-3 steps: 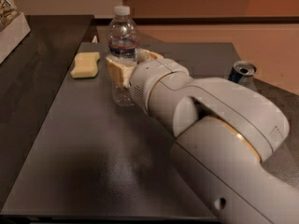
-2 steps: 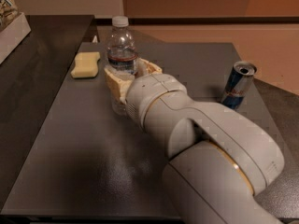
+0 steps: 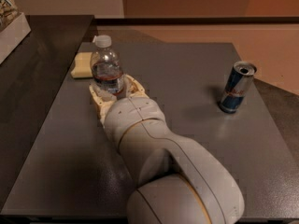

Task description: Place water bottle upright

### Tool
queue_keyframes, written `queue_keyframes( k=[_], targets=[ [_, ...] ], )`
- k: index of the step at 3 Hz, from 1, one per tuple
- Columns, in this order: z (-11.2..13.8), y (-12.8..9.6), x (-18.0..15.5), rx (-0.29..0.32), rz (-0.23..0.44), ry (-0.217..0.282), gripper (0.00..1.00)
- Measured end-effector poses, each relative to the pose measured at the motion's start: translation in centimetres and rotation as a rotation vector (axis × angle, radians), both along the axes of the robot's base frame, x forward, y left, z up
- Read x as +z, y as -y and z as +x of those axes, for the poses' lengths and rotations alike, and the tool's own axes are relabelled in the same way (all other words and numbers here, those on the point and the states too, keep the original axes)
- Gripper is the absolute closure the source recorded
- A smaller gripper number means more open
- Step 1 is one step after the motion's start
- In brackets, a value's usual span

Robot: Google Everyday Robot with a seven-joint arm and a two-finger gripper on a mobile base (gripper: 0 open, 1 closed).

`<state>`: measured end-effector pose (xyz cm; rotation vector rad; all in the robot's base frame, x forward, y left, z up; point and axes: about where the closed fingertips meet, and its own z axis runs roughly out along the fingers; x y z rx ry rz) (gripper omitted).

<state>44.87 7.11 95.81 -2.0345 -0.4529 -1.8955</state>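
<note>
A grey desk fills most of the scene, its near edge at the bottom and its far edge against a tan floor. The robot's white arm rises from the desk's near edge and reaches toward the desk's far-left part. There the cream-coloured gripper is clamped on the lower half of the water bottle, one finger on each side. The bottle stands upright over the far-left part of the desk, white cap on top and label band just above the gripper; whether its base touches the desk cannot be seen. A blue-and-silver drink can stands upright near the desk's right edge. A yellow sponge lies flat by the desk's far-left corner.
</note>
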Motion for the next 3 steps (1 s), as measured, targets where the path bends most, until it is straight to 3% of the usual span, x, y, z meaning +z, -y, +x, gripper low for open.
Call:
queue_keyframes(
  k=[3],
  targets=[
    [0.05,0.05,0.01,-0.005,0.004,-0.002,1.0]
  ],
)
